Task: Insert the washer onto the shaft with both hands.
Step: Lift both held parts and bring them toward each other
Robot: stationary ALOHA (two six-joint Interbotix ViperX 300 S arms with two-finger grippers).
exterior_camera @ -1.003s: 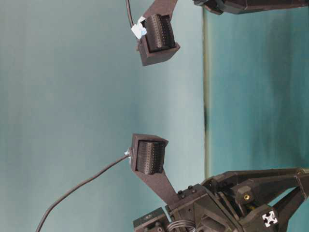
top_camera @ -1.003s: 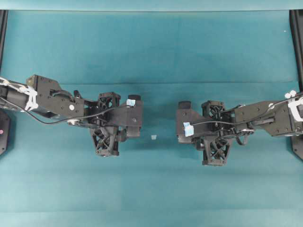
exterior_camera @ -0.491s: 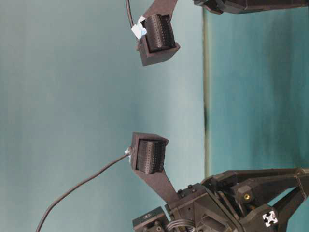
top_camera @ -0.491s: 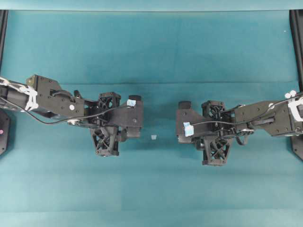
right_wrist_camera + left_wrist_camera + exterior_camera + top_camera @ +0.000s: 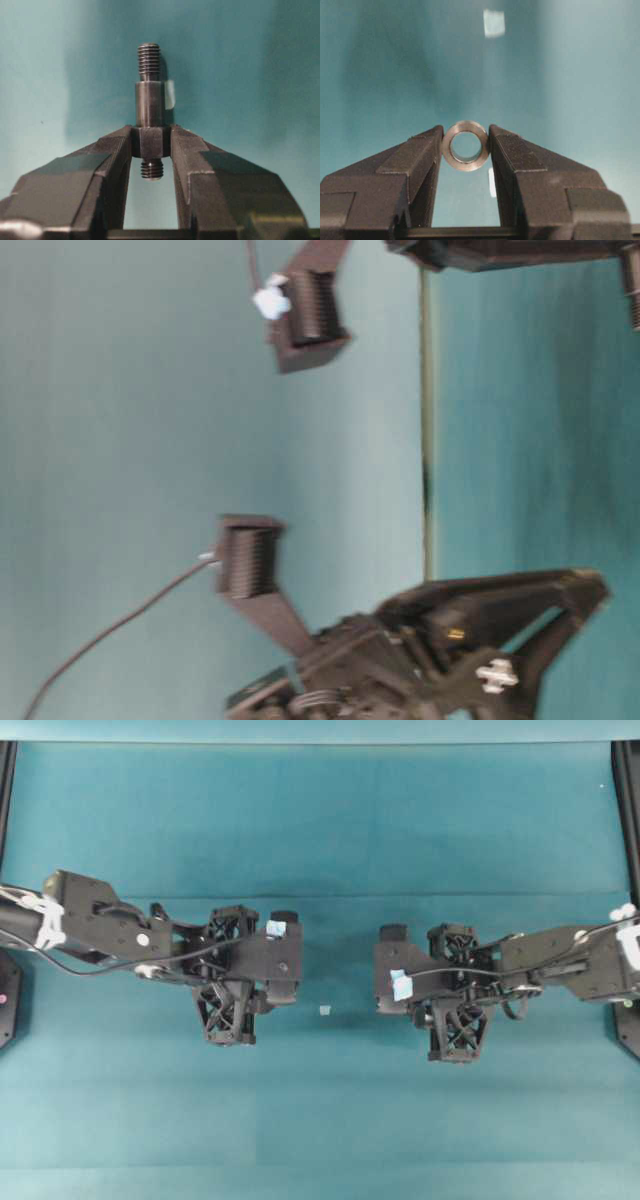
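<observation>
The small grey-silver metal washer, a thick ring with an open centre, sits pinched between the two black tips of the left gripper, hole facing the left wrist camera, teal table visible through it. At 12 o'clock from the ring, well beyond it, a pale blue tape scrap lies on the table.

The short dark-metal shaft, stepped with threaded ends, is clamped at its wider collar by the right gripper. It stands upright in the right wrist view: one threaded end and a smooth collar rise toward 12 o'clock, the other threaded end pokes out at 6 o'clock between the fingers.

There are no containers in any view.

From overhead neither washer nor shaft can be made out. That view shows instead the layout: the left gripper at 9 o'clock and the right gripper at 3 o'clock of the tape scrap, facing each other and apart, each with a blue tape tag on its body.

The blurred table-level view shows two ribbed wrist-camera housings, one above the other, well apart, and the grippers' dark fingers to their right; of the parts, only the shaft's threaded end is visible there, at the upper right edge.
</observation>
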